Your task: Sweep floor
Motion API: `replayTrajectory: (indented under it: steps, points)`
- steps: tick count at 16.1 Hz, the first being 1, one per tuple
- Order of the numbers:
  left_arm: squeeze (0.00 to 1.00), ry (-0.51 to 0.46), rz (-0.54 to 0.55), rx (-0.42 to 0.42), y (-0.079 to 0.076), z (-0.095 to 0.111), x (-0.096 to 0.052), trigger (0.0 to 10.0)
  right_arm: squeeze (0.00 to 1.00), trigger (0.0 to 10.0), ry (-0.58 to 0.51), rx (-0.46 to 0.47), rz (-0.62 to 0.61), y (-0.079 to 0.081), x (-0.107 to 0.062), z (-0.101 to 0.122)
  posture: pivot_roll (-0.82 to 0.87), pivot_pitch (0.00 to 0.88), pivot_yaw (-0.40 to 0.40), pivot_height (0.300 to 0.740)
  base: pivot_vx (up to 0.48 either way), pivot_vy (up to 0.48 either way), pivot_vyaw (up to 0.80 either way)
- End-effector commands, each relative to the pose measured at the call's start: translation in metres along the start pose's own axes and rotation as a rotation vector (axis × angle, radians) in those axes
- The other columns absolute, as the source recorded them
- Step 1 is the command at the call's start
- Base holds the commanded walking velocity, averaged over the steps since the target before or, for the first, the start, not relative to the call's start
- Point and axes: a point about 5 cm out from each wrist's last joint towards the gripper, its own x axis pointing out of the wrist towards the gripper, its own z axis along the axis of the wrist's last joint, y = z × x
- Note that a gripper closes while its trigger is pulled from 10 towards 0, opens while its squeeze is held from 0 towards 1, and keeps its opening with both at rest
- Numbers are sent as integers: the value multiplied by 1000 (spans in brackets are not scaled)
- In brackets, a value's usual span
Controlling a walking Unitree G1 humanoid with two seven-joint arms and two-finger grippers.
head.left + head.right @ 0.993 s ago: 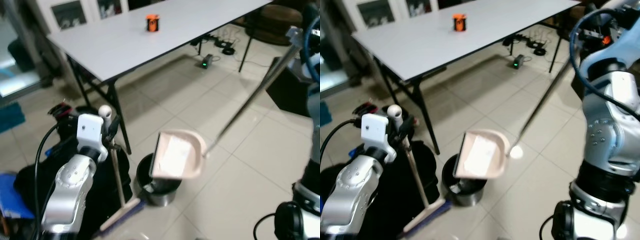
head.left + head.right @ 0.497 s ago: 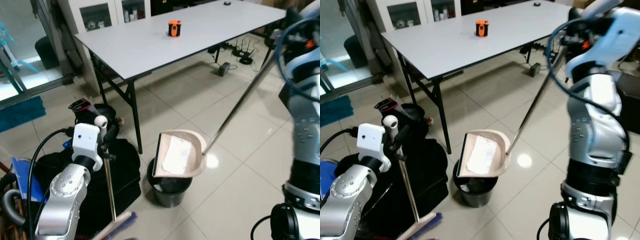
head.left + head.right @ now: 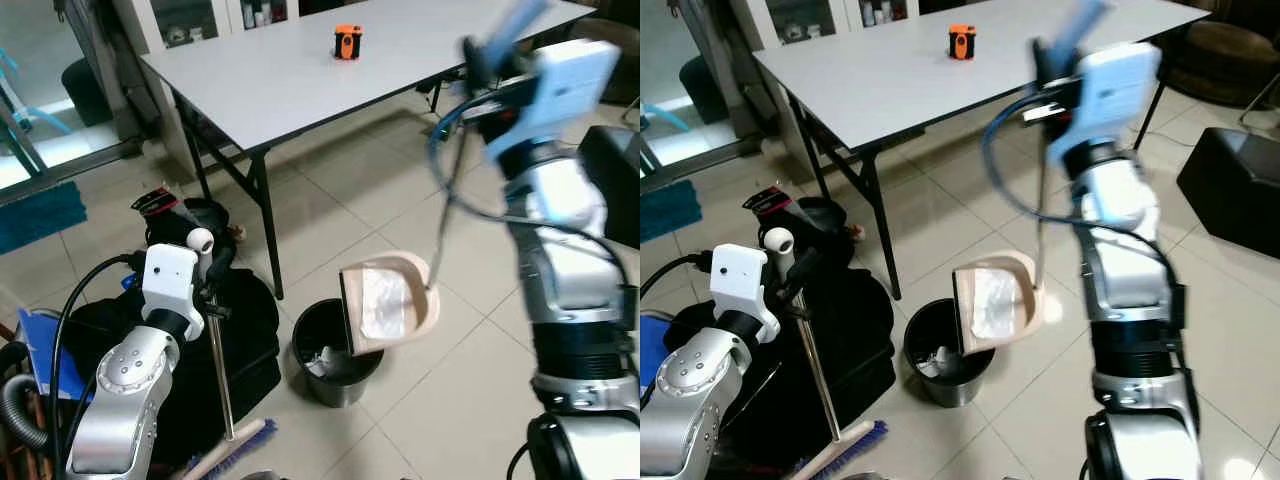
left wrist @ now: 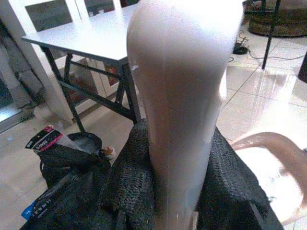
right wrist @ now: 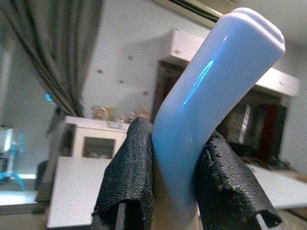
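The right gripper (image 5: 175,191) is raised high on the right side of the scene, its two black fingers (image 5: 128,172) pinching the pale blue plastic grip at the top of a long metal-handled beige dustpan (image 3: 388,302). The thin metal handle runs almost straight down from that grip to the pan. The pan hangs tilted, its open mouth turned left and down over the right rim of a round black waste bin (image 3: 335,352), which stands on the glossy beige tiled floor (image 3: 470,400). Whitish crumpled debris lies inside the pan, and some pale scraps show inside the bin.

The left gripper (image 4: 180,191) is low on the near left, its black fingers (image 4: 132,179) pressed on either side of the white rounded top of a broom (image 3: 215,350) with a thin metal shaft. The shaft stands nearly upright, and its blue-bristled head (image 3: 235,452) rests on the floor just left of the bin, near the robot.

Behind the broom a heap of black bags (image 3: 250,330) lies on the floor. A long white table with black folding legs (image 3: 300,75) stands farther back, with a small orange object (image 3: 347,42) on its far part. On the far right stands a black box-like stool (image 3: 1235,185).
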Motion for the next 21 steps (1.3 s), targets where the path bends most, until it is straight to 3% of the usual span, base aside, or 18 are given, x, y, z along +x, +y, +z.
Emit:
replayTrajectory:
  steps: [1, 2, 4, 7, 10, 12, 15, 17, 19, 20, 21]
  points:
    - [0, -17, 19, 18, 5, 6, -2, 10000, 0, 10000, -71, -27, 46, 9, 1, 9, -4, 2, 36, 740, 0, 0, 0]
    - [0, -17, 16, 18, 5, 7, -2, 10000, 0, 10000, -115, -19, 104, 27, 0, 7, -3, 2, 43, 740, 0, 0, 0]
    - [0, -17, 13, 20, 5, 8, -2, 10000, 0, 10000, -127, -15, 135, 36, -2, 6, -3, 2, 43, 740, 0, 0, 0]
    - [0, -19, 13, 24, 6, 8, -1, 10000, 0, 10000, -166, -28, 272, 72, -11, 5, -3, 4, 43, 740, 0, 0, 0]
    - [0, -22, 11, 25, 5, 8, -1, 10000, 0, 10000, -206, -136, 430, 103, -26, -1, 1, 4, 43, 740, 0, 0, 0]
    - [0, -23, 9, 27, 5, 9, 0, 10000, 0, 10000, -225, -173, 460, 111, -32, -4, 0, 4, 45, 740, 0, 0, 0]
    - [0, -25, 6, 25, 4, 9, 0, 10000, 0, 10000, -237, -221, 485, 113, -35, -6, 0, 4, 46, 740, 0, 0, 0]
    - [0, -19, -3, 25, 2, 9, 1, 10000, 0, 10000, -252, -271, 470, 107, -32, -4, -3, 4, 46, 740, 0, 0, 0]
    - [0, -17, -5, 23, 1, 9, 2, 10000, 0, 10000, -229, -333, 350, 82, -23, -2, -5, 6, 46, 740, 0, 0, 0]
    - [0, -17, -13, 24, 0, 9, 3, 10000, 0, 10000, -175, -337, 224, 57, -19, -4, -8, 7, 46, 740, 0, 0, 0]
    - [0, -17, -15, 24, 0, 9, 3, 10000, 0, 10000, -155, -336, 181, 49, -18, -5, -10, 7, 48, 740, 0, 0, 0]
